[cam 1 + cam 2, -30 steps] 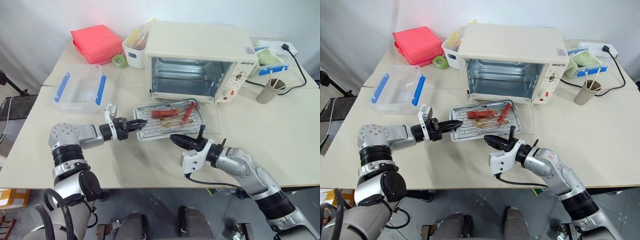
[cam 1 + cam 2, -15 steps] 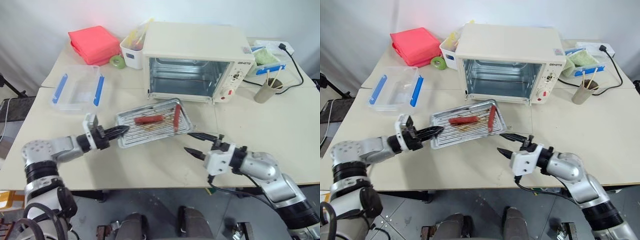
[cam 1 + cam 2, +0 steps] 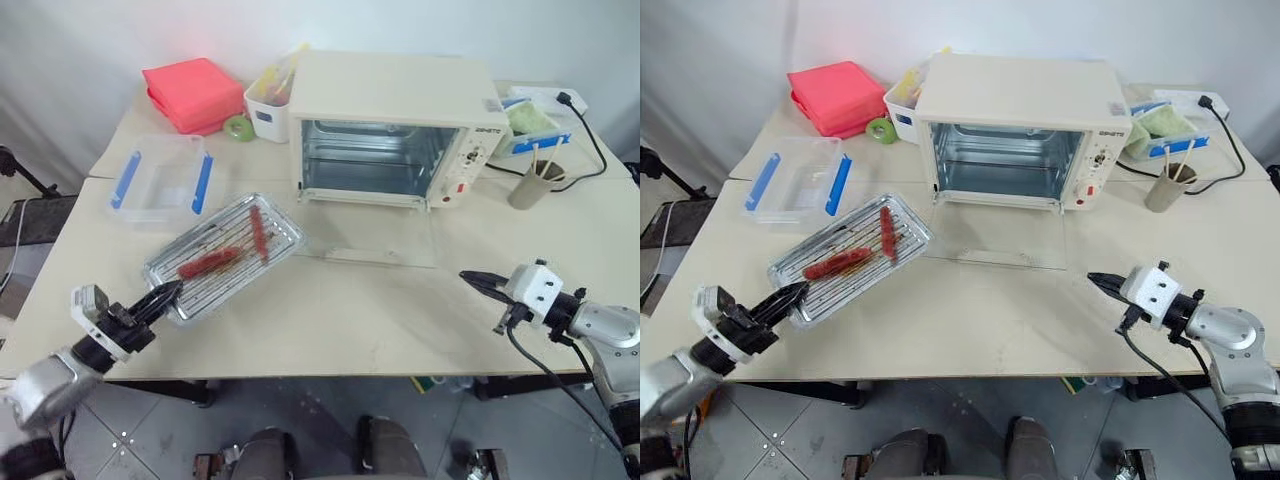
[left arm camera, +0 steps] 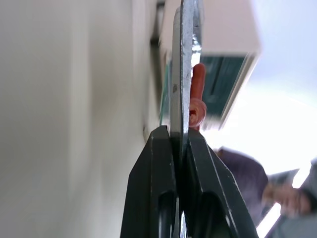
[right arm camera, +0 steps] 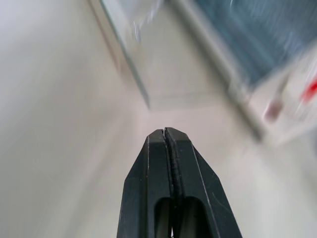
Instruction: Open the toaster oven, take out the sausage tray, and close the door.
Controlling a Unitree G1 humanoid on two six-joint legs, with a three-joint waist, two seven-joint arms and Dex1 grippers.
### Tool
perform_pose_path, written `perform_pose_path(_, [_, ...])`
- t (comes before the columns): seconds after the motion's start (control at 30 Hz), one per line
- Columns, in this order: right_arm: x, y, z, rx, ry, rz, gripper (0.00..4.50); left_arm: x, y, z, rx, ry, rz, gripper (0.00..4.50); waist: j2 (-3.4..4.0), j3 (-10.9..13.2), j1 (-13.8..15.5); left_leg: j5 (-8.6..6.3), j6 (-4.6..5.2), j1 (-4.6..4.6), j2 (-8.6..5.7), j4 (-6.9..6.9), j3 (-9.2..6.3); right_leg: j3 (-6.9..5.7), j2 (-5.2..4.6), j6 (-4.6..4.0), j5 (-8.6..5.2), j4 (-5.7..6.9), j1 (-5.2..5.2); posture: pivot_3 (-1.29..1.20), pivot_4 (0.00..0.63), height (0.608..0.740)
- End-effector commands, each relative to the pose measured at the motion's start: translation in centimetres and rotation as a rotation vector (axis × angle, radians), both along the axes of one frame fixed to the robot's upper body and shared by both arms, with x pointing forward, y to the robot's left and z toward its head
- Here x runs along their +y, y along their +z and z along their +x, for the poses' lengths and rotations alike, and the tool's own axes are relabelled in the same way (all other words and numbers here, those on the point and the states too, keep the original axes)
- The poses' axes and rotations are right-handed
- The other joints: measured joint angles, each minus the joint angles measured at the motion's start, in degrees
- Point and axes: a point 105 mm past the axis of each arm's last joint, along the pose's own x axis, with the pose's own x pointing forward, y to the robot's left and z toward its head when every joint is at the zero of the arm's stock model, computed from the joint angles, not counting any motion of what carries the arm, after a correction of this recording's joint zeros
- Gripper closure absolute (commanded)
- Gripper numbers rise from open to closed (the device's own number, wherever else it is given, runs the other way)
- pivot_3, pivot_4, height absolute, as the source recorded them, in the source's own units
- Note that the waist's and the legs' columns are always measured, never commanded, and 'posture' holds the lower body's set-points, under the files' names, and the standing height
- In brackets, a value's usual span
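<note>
The cream toaster oven point(image 3: 395, 90) stands at the back of the table with its cavity bare. Its glass door point(image 3: 368, 242) lies folded down flat on the tabletop. The silvery ridged sausage tray point(image 3: 225, 255), carrying red-brown sausages point(image 3: 208, 263), is held at the front left, slanting above the table. My left gripper point(image 3: 160, 297) is shut on the tray's near corner; in the left wrist view its fingers point(image 4: 161, 163) pinch the tray's rim point(image 4: 182, 74). My right gripper point(image 3: 472, 280) is shut on nothing, at the front right, apart from the tray and the door.
A clear plastic box with blue latches point(image 3: 162, 180) sits just behind the tray. A red folded cloth point(image 3: 195, 92), a green tape roll point(image 3: 238, 127) and a white bin point(image 3: 268, 100) are at the back left. A cup with sticks point(image 3: 532, 182) and a black cable point(image 3: 600, 150) are at the right.
The left gripper has swung the tray leftward and toward the table's front edge, away from the oven. The right gripper moved far to the right, opening on the way and then shutting.
</note>
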Motion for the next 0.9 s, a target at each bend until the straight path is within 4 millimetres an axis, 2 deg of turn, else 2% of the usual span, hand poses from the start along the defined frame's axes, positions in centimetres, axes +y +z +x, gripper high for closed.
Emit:
perform_pose_path(0.03, [0.3,-0.6,1.6,0.038,-0.017,0.061,4.47,1.0,1.7,0.0,-0.056,0.193,-0.021,4.50,0.00,0.0,-0.2,0.00,0.00,0.01,-0.02,0.04,0.06,-0.08,0.03,0.00,0.00,-0.04,0.05,0.00,0.150,0.740])
perform_pose_path(0.2, [2.6,-0.3,3.4,0.055,0.037,0.192,4.47,0.0,1.4,-0.1,-0.033,0.253,-0.042,4.50,-0.01,0.0,-0.3,-0.01,-0.02,0.02,-0.19,0.11,0.18,-0.16,0.25,0.00,0.00,-0.07,0.07,0.00,0.150,0.740])
perform_pose_path(0.3, [4.0,0.8,4.2,0.015,0.085,0.246,4.47,-0.5,1.6,-0.1,-0.044,0.241,-0.040,4.50,-0.01,0.0,-0.1,-0.02,-0.03,-0.02,-0.20,0.11,0.14,-0.19,0.28,0.00,0.00,-0.09,0.06,0.00,0.150,0.740])
perform_pose_path(0.43, [4.9,3.4,4.6,-0.052,0.142,0.354,4.47,-0.2,1.4,-0.4,-0.048,0.216,-0.032,4.50,0.00,0.0,0.0,-0.02,-0.02,-0.06,-0.21,0.14,0.13,-0.20,0.31,0.00,0.00,-0.13,0.06,0.00,0.150,0.740])
perform_pose_path(0.53, [5.0,7.3,4.5,-0.090,0.173,0.551,4.47,0.7,0.6,-1.0,-0.030,0.197,-0.029,4.50,-0.01,0.0,0.0,-0.03,-0.01,-0.10,-0.21,0.14,0.10,-0.21,0.30,0.00,0.00,-0.14,0.05,0.00,0.150,0.740])
perform_pose_path(0.73, [5.2,12.2,3.7,-0.221,0.188,0.637,4.47,0.9,0.3,-1.4,-0.034,0.115,-0.026,4.50,0.01,0.0,-0.1,-0.06,-0.04,-0.10,-0.19,0.12,0.12,-0.21,0.30,-0.01,-0.01,-0.10,0.00,0.00,0.150,0.740])
perform_pose_path(0.83, [5.5,15.1,3.1,-0.311,0.203,0.705,4.47,-0.2,0.5,-1.1,-0.038,0.036,-0.004,4.50,0.01,0.0,-0.1,-0.08,-0.05,-0.11,-0.18,0.10,0.13,-0.19,0.30,-0.01,-0.01,-0.09,-0.04,0.00,0.150,0.740])
perform_pose_path(0.9, [5.7,15.2,2.6,-0.295,0.209,0.691,4.47,-1.3,0.7,-0.7,-0.045,-0.019,0.008,4.50,0.01,0.0,0.0,-0.09,-0.07,-0.11,-0.17,0.10,0.12,-0.19,0.30,-0.01,-0.01,-0.09,-0.05,0.00,0.150,0.740])
